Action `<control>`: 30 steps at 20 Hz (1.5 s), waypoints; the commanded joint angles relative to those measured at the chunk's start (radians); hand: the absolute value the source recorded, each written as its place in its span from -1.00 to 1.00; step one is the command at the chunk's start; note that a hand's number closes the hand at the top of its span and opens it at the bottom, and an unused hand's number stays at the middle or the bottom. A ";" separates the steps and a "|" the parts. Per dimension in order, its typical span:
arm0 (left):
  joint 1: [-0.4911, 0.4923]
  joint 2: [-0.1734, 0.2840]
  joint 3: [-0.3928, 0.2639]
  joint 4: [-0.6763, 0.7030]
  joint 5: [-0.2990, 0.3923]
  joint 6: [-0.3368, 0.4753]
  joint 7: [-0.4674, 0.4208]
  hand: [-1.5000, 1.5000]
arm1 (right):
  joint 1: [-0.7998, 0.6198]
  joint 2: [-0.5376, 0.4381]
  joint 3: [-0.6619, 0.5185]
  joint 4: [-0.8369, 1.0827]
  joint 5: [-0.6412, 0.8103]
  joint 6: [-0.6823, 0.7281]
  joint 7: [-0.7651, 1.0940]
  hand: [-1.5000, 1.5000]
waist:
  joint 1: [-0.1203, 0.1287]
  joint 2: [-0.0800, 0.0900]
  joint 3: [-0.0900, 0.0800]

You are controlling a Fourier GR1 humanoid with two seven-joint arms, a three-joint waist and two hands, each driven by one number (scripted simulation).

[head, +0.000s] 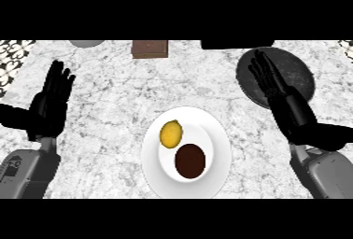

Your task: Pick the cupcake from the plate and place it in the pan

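Cupcake (pixel 190 161) seen on plate (pixel 215 140), beside lemon (pixel 171 133); judged light, soft, crushable, best pinched at sides. Right robot hand (pixel 279 91) held open over pan (pixel 300 70); left robot hand (pixel 52 98) open, resting at left.

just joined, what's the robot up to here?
Nothing is held yet. The cupcake sits on the white plate beside a lemon. The right robot hand is open above the dark pan at upper right. The left robot hand rests open at the left, fingers up. The pick has not begun.
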State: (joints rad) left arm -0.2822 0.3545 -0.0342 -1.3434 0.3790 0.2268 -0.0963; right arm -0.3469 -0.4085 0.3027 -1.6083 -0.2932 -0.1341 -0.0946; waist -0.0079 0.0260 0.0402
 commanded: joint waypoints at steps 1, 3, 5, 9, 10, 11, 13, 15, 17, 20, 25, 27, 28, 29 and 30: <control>0.014 0.025 -0.022 -0.024 -0.026 -0.007 0.044 0.00 | -0.012 0.047 0.021 0.028 -0.051 0.080 -0.026 1.00 | 0.020 -0.025 -0.039; -0.019 0.018 -0.051 -0.021 -0.042 0.008 0.083 0.00 | -0.124 0.095 0.073 0.041 -0.128 0.199 -0.006 1.00 | 0.050 -0.019 -0.038; -0.005 0.024 -0.059 -0.010 -0.040 -0.019 0.077 0.00 | -0.199 0.122 0.093 0.037 -0.219 0.322 -0.001 1.00 | 0.081 -0.011 -0.038; 0.052 0.005 -0.087 -0.080 -0.031 -0.001 0.163 0.00 | -0.133 -0.030 0.078 0.170 0.051 0.336 -0.212 1.00 | 0.027 -0.023 -0.038; 0.075 0.026 -0.074 -0.117 -0.019 0.001 0.191 0.00 | -0.071 -0.092 0.084 0.102 0.070 0.376 -0.274 1.00 | 0.019 -0.029 -0.038; 0.069 0.035 -0.062 -0.104 -0.015 -0.016 0.186 0.00 | -0.071 -0.101 0.085 0.148 0.097 0.410 -0.339 1.00 | 0.020 -0.025 -0.038; 0.075 0.019 -0.081 -0.140 -0.029 0.004 0.215 0.00 | -0.014 -0.150 0.087 0.186 0.153 0.438 -0.407 -1.00 | 0.015 -0.026 -0.039; 0.093 0.011 -0.090 -0.167 -0.043 0.025 0.228 0.00 | -0.067 -0.186 0.051 0.260 0.214 0.424 -0.434 -1.00 | 0.021 -0.025 -0.039; 0.133 0.032 -0.072 -0.199 -0.030 -0.005 0.226 0.00 | -0.120 -0.194 0.052 0.291 0.266 0.443 -0.469 -1.00 | 0.026 -0.025 -0.039; 0.061 0.043 -0.050 -0.181 -0.016 -0.006 0.286 0.00 | -0.213 -0.233 0.059 0.269 0.318 0.489 -0.457 -1.00 | 0.021 -0.024 -0.040; 0.129 0.022 -0.075 -0.248 -0.063 0.026 0.295 0.00 | -0.302 -0.178 0.114 0.150 0.376 0.527 -0.284 -1.00 | 0.017 -0.030 -0.041; 0.108 0.009 -0.081 -0.225 -0.064 0.013 0.274 0.00 | -0.403 -0.175 0.149 0.197 0.440 0.556 -0.233 -1.00 | 0.028 -0.027 -0.042; 0.103 -0.002 -0.080 -0.189 -0.082 0.020 0.245 0.00 | -0.382 -0.178 0.176 0.136 0.474 0.552 -0.212 -1.00 | 0.014 -0.028 -0.042; 0.114 0.026 -0.065 -0.226 -0.065 0.007 0.278 0.00 | -0.409 -0.160 0.205 0.167 0.532 0.535 -0.211 -1.00 | 0.027 -0.028 -0.041; 0.102 0.016 -0.061 -0.209 -0.058 0.004 0.285 0.00 | -0.445 -0.154 0.193 0.182 0.535 0.562 -0.193 -1.00 | 0.023 -0.026 -0.041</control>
State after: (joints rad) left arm -0.1760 0.3699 -0.1046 -1.5525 0.3180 0.2376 0.1728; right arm -0.7038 -0.5802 0.4540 -1.4242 0.1524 0.4004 -0.3568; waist 0.0135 -0.0012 -0.0008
